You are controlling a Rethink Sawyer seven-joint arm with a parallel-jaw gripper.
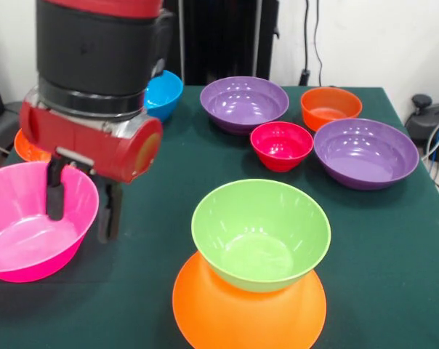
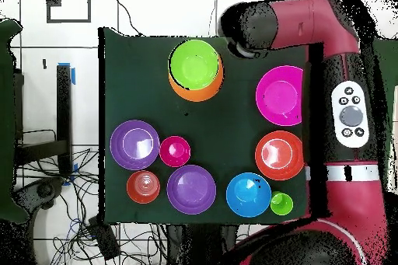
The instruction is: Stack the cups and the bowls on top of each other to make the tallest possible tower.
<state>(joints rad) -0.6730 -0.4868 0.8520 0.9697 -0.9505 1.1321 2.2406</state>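
Two fingers of the gripper [image 1: 83, 207] hang spread apart high above the bench, beside the pink bowl; neither touches it. No writing is legible anywhere I can see. My tower [image 1: 256, 254] so far is a green bowl [image 1: 261, 234] sitting upright on an upturned orange bowl [image 1: 227, 313] at one bench [image 1: 394, 247] edge. Scattered across the bench are two purple bowls [image 1: 243, 102] [image 1: 365, 151], a magenta bowl [image 1: 281, 145], red-orange bowls [image 1: 330, 106] [image 2: 279, 154], a blue bowl [image 1: 163, 92] and the cup [image 2: 281, 203] beside it.
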